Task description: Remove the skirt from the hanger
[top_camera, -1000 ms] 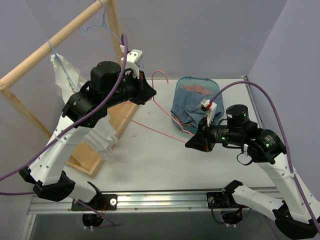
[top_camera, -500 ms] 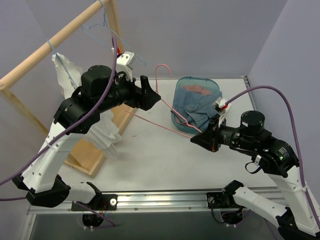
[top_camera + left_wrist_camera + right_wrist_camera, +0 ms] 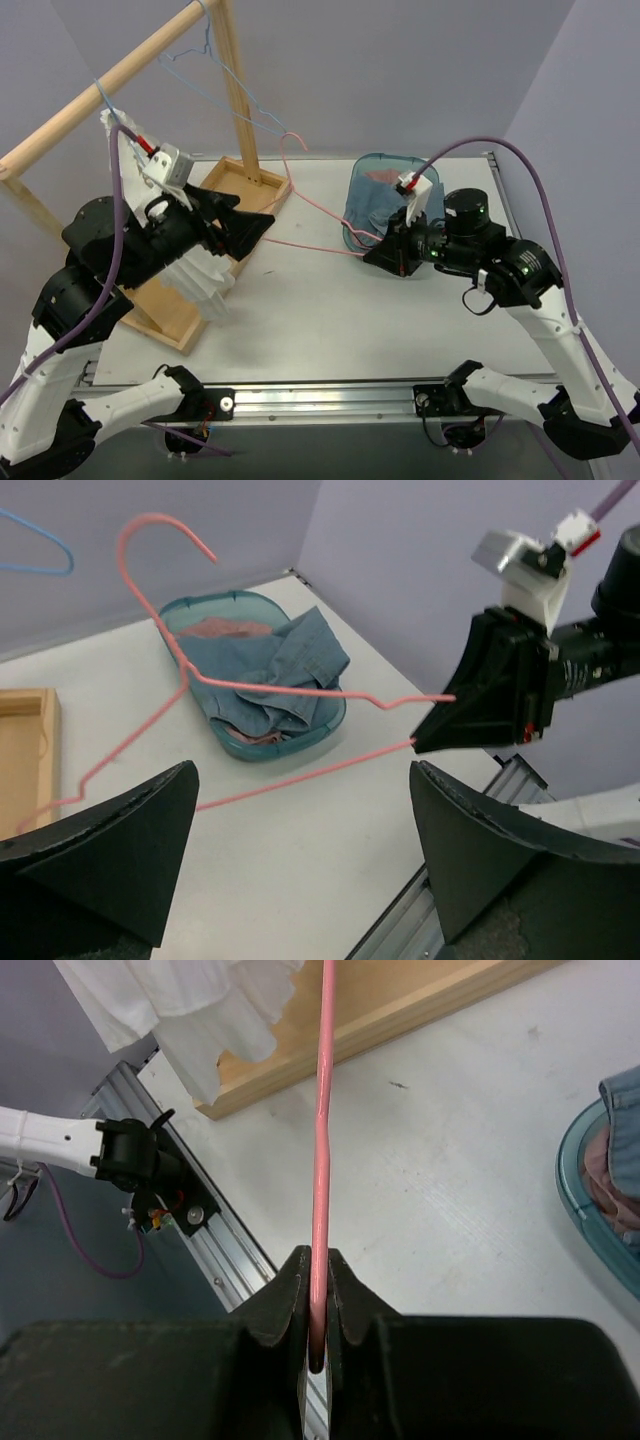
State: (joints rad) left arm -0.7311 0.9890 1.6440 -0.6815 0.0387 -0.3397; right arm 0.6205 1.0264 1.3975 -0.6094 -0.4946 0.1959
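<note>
The bare pink wire hanger (image 3: 320, 247) hangs in the air over the table, and my right gripper (image 3: 372, 258) is shut on the end of its bar. The right wrist view shows the wire (image 3: 322, 1110) pinched between the jaws of that gripper (image 3: 317, 1260). The blue denim skirt (image 3: 375, 215) lies crumpled in the teal basket (image 3: 390, 158), off the hanger. My left gripper (image 3: 258, 232) is open and holds nothing, left of the hanger. In its own view the gripper (image 3: 302, 780) faces the hanger (image 3: 290, 685), the skirt (image 3: 285, 670) and the right gripper (image 3: 425, 742).
A wooden clothes rack (image 3: 110, 85) stands at the left with its base frame (image 3: 180, 320) on the table. A white garment (image 3: 200, 280) hangs from it beside an empty blue hanger (image 3: 215, 60). The aluminium rail (image 3: 330, 400) runs along the near edge.
My left gripper has opened and drawn back to the left and nearer, away from the hanger. The right gripper swung right, then back left beside the basket, keeping the hanger.
</note>
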